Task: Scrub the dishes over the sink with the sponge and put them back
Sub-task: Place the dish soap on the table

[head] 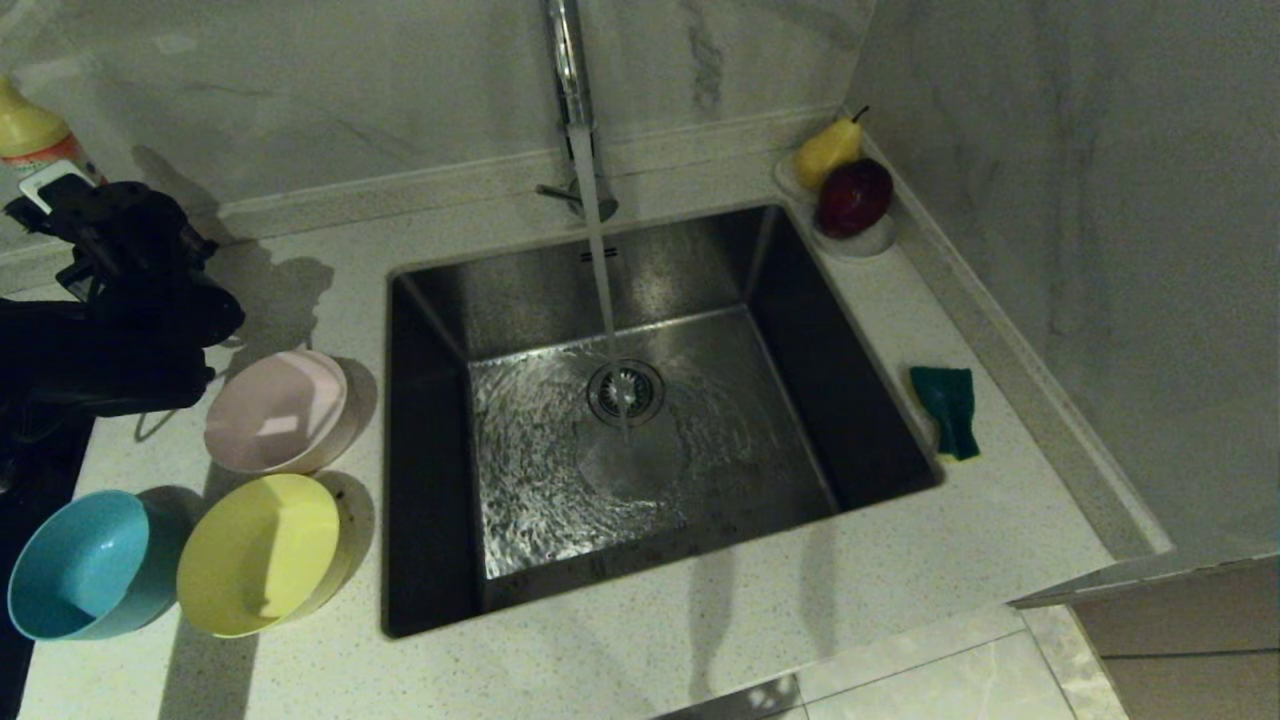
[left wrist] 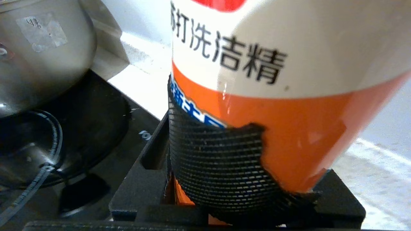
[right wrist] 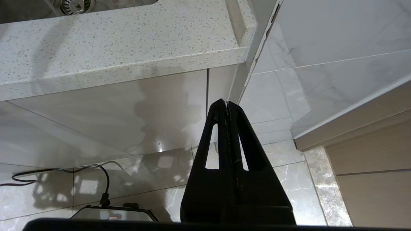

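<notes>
Pinching the detergent bottle (left wrist: 257,80) left of the sink (head: 430,300), the left gripper (left wrist: 237,192) risks dropping it if its smooth, tapering body slips.

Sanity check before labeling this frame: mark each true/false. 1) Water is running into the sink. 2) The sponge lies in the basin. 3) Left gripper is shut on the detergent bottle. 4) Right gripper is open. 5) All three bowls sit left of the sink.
1) True: a stream falls from the faucet into the sink.
2) False: the sponge lies on the counter, right of the basin.
3) True: left gripper clamps the detergent bottle.
4) False: right gripper is shut, parked below the counter.
5) True: pink bowl, yellow bowl, blue bowl.
</notes>
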Controlling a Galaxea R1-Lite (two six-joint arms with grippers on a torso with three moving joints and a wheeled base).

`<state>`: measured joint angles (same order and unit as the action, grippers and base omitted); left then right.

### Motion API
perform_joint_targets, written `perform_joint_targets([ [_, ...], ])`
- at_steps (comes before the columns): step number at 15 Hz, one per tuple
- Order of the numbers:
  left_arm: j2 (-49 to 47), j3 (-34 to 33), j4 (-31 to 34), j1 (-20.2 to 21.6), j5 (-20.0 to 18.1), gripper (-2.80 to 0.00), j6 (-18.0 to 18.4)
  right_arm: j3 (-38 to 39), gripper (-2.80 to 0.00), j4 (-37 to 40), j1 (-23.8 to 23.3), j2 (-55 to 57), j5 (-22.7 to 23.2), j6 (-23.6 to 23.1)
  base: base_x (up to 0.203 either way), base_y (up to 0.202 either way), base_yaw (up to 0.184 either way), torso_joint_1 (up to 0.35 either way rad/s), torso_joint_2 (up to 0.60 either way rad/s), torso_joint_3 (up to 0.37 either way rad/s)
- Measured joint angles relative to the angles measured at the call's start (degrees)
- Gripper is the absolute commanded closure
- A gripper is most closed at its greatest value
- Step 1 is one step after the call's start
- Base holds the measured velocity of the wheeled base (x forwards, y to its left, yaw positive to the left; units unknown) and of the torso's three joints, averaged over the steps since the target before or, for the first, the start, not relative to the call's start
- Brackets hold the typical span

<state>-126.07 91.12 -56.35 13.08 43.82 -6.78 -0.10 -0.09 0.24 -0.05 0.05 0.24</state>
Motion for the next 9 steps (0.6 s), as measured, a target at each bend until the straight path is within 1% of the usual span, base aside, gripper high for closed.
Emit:
perform_joint_targets([
  [3,-1.27,0.04,-0.87,-0.16,0.76,0.00,-0.28,0.00,0.00,0.02,0.00,0.00,0.02,0.02,0.000,0.000,0.000,0.000,0.00,0.000],
  [6,-1.54,-0.44,-2.59,-0.22,2.54,0.00,-0.66,0.00,0.00,0.02,0.00,0.00,0.02,0.00,0.000,0.000,0.000,0.000,0.00,0.000],
  [9,-1.57,-0.56,-4.01,-0.10,2.84,0.00,-0.52,0.00,0.00,0.02,0.00,0.00,0.02,0.02,0.000,0.000,0.000,0.000,0.00,0.000],
])
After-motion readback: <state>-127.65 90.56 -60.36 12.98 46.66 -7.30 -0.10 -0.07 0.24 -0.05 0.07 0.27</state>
